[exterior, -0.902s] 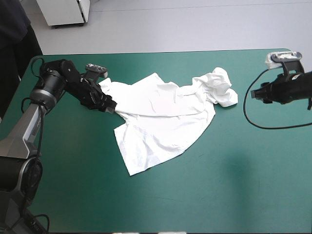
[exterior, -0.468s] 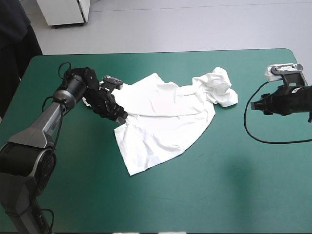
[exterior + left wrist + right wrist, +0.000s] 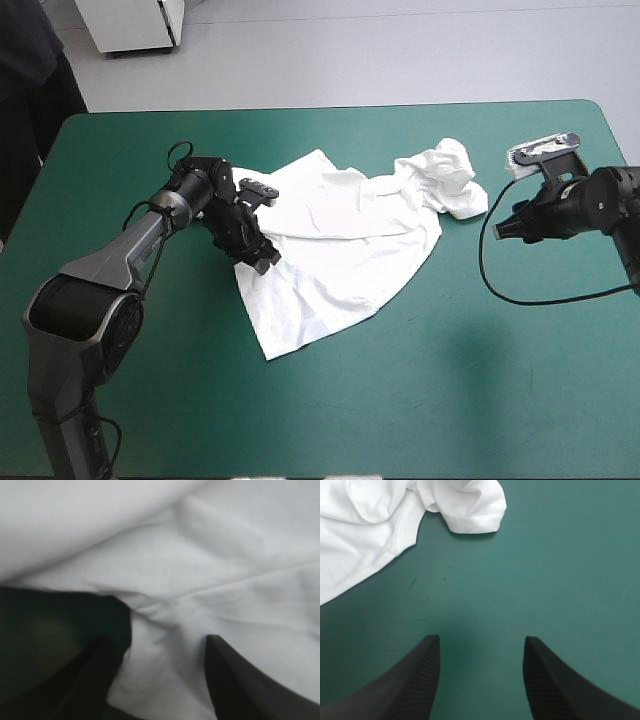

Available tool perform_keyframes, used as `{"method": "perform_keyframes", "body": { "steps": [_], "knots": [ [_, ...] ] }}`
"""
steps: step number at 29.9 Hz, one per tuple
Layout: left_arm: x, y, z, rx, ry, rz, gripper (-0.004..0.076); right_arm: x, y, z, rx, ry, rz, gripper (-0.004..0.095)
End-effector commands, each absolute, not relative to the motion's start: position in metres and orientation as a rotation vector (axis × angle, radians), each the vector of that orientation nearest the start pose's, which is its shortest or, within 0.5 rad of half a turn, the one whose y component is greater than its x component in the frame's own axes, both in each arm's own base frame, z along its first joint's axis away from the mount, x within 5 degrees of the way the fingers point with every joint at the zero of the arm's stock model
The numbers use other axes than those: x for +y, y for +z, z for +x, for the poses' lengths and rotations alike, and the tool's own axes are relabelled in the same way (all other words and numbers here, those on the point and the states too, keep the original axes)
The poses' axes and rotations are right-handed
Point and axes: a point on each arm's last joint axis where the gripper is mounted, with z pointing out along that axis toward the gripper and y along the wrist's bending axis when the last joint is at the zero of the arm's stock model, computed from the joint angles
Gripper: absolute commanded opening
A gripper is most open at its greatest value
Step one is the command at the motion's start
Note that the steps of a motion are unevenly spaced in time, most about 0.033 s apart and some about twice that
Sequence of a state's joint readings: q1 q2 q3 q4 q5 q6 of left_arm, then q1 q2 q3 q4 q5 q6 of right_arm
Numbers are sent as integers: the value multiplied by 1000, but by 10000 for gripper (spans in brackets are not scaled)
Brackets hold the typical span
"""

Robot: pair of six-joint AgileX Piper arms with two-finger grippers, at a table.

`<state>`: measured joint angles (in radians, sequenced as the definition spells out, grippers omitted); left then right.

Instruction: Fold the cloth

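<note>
On the worktop (image 3: 450, 390), high view: T-shirt (image 3: 340, 250) half-spread at centre, one end bunched.
Left wrist: left end effector (image 3: 157, 640) apart, astride T-shirt's edge.
Right wrist: right end effector (image 3: 482, 640) apart, T-shirt ahead.
Handling: likely soft, limp; pinch a hem.

I read the teal-green cover (image 3: 450, 380) as bare across the near half of the table and along its right side, so a gripper can pass freely there. The T-shirt (image 3: 340, 240) takes up the middle and is bunched up toward the far right. Bare cover alone separates my right gripper (image 3: 481, 639) from that bunch. My left gripper (image 3: 157, 639) stands spread at the T-shirt's left edge, with cloth between its fingers.
</note>
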<state>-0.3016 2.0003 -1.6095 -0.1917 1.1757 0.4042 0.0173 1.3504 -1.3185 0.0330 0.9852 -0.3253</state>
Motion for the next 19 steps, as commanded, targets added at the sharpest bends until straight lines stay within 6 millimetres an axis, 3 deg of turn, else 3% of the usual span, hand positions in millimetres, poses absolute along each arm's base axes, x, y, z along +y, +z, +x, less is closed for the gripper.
{"method": "perform_keyframes", "body": {
  "steps": [1, 5, 9, 19],
  "knots": [
    [-139, 236, 382, 2839, -279, 924, 377, 7, 385, 280, 2377, -128, -389, 490],
    [-140, 226, 383, 2881, -292, 926, 210, 7, 381, 288, 2367, -130, -388, 487],
    [-140, 224, 383, 2893, -299, 931, -20, 5, 371, 306, 2350, -161, -389, 487],
    [-144, 224, 379, 2908, -384, 949, -20, 3, 309, 360, 2507, -207, -461, 488]
  ]
}}
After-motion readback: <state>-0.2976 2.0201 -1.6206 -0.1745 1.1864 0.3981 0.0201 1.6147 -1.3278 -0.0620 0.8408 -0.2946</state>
